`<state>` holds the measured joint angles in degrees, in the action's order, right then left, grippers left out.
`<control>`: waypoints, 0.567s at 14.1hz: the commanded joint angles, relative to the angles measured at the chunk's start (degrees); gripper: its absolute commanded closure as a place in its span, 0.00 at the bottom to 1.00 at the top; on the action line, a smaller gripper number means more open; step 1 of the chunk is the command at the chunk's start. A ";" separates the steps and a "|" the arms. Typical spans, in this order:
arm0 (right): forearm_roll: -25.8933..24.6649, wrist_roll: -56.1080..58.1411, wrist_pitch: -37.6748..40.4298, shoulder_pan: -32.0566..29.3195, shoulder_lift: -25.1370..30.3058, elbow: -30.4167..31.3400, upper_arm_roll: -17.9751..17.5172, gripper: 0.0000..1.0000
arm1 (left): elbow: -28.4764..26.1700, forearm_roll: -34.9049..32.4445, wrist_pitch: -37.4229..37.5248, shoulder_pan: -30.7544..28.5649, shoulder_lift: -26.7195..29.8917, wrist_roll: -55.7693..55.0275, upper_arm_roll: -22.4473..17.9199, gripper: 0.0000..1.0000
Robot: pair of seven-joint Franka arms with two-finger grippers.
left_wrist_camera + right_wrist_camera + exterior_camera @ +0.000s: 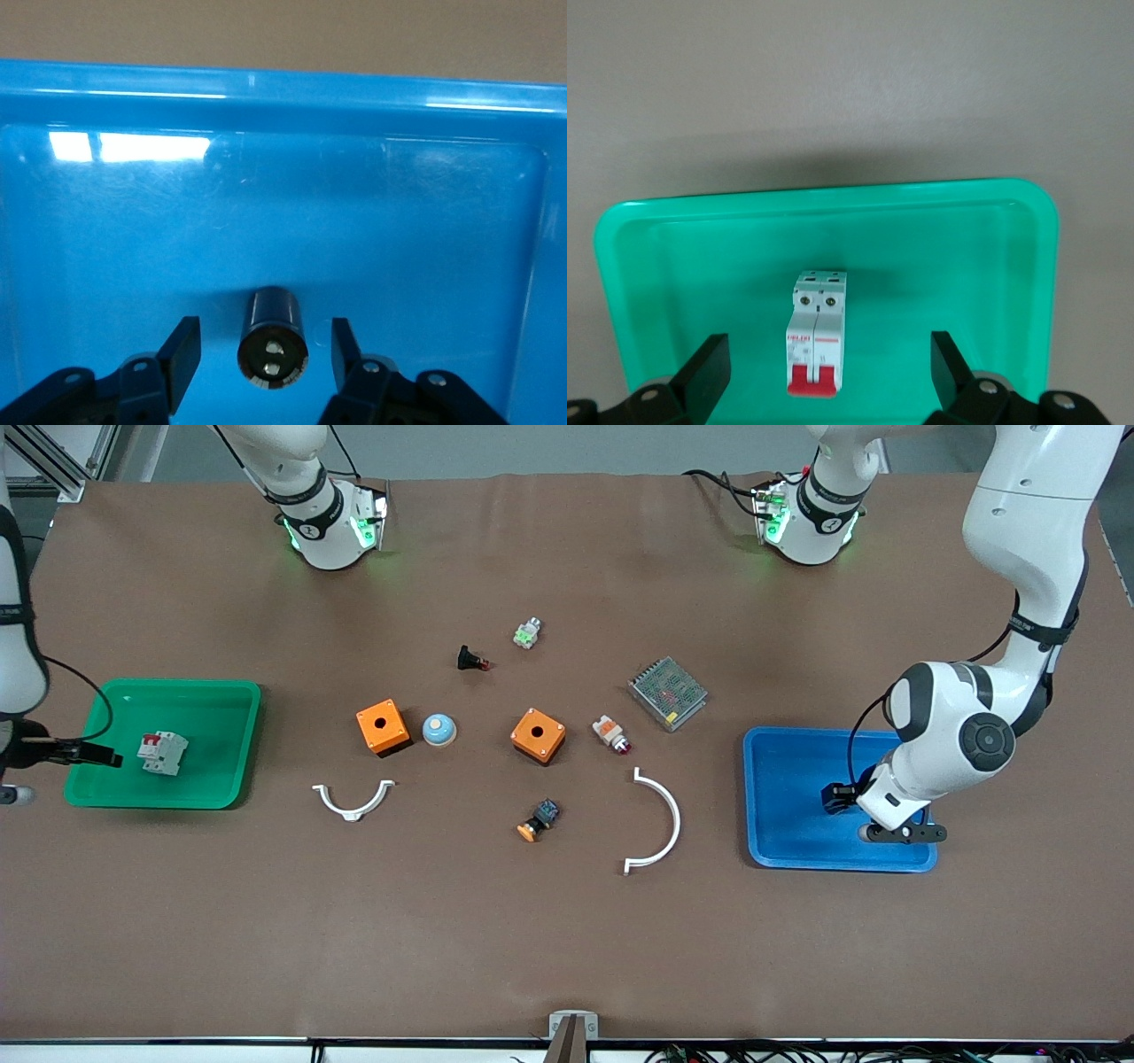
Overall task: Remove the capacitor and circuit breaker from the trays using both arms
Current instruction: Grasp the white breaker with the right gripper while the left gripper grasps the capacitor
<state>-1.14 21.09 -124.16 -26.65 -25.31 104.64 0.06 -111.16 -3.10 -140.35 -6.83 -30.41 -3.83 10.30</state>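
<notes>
The capacitor [273, 338], a small black cylinder with a lighter end face, lies on the floor of the blue tray [106, 230]. My left gripper [264, 332] is open around it, one finger on each side with a gap to both. In the front view the left gripper [837, 797] is low over the blue tray [788, 779], and the capacitor is hidden there. The white-and-grey breaker [162, 753] with red levers lies in the green tray [213, 717]. My right gripper [102, 756] is open at that tray's outer edge, and in its wrist view [828, 341] its fingers stand wide of the breaker [817, 341].
Between the trays lie two orange boxes [383, 726] [538, 735], a blue-white dome [438, 730], a black red-tipped button [472, 659], a green-white part [527, 633], a grey mesh unit [668, 693], a white-orange part [611, 733], an orange-capped button [539, 820] and two white arcs [353, 801] [660, 824].
</notes>
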 commanded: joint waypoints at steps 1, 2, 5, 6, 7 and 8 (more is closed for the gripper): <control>-0.80 -2.45 -4.24 -1.03 2.19 6.27 -1.11 0.00 | 0.06 -0.68 -0.63 -0.03 -0.35 -0.03 0.25 0.39; -0.80 -2.90 -4.95 -1.03 2.19 7.59 -1.02 0.00 | 0.06 -0.68 -0.63 -0.03 -0.61 0.05 0.25 0.42; -0.80 -3.07 -6.09 -1.82 1.93 10.49 -0.94 0.03 | -0.02 -0.68 -0.63 -0.03 -1.23 0.05 0.25 0.51; -0.80 -2.99 -6.01 -2.35 1.76 10.85 -1.02 0.10 | -0.02 -0.77 -0.54 -0.03 -1.23 0.14 0.25 0.58; -0.80 -2.99 -5.92 -2.35 1.67 10.94 -0.94 0.21 | 0.06 -0.68 -0.54 0.06 -1.23 0.23 0.25 0.70; -0.80 -2.99 -5.92 -2.35 1.67 11.03 -1.02 0.33 | 0.15 -0.77 -0.54 0.06 -1.06 0.67 0.33 0.86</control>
<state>-1.14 18.96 -129.58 -27.66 -25.26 113.81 0.06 -111.14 -3.10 -140.39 -6.77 -31.68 -3.82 10.37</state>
